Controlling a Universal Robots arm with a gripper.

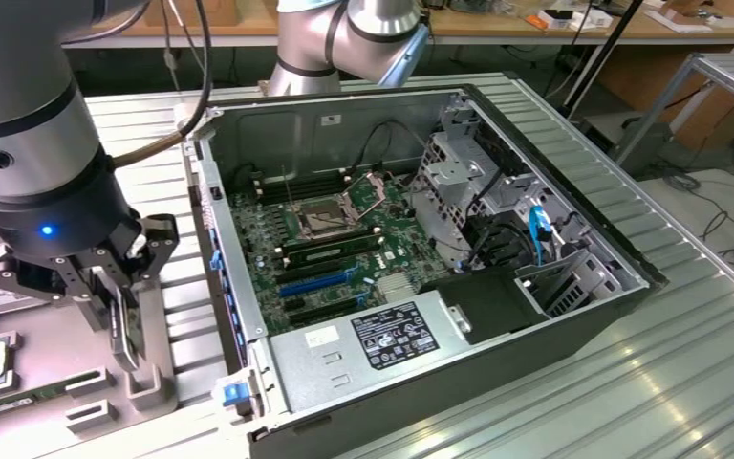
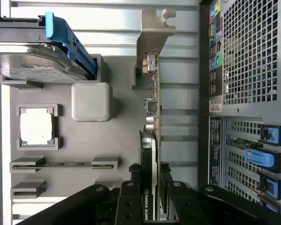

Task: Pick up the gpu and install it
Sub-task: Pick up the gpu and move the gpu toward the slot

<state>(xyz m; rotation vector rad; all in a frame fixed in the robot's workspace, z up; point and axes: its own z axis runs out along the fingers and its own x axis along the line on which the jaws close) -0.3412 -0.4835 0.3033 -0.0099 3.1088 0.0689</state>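
- Jaws of the gripper (image 1: 115, 316) are pinching the gpu (image 2: 153, 123), on the exterior view's left of the case (image 1: 584, 325).
- Wrist view is revealing its silver bracket (image 2: 152, 40).

The gpu (image 2: 150, 154) has a small logo mark on its black shroud. Next to the mark, white letters run along the card and begin "NVIDIA QUAD"; the rest cannot be made out. The power supply (image 1: 386, 335) in the computer case (image 1: 278, 139) carries a black-and-white rating label (image 1: 396, 332), its print too fine to read. A white sticker (image 1: 329, 120) on the case's inner wall, a white sticker (image 2: 215, 104) on its rear panel and the hard drive (image 2: 28, 61) label are equally illegible.
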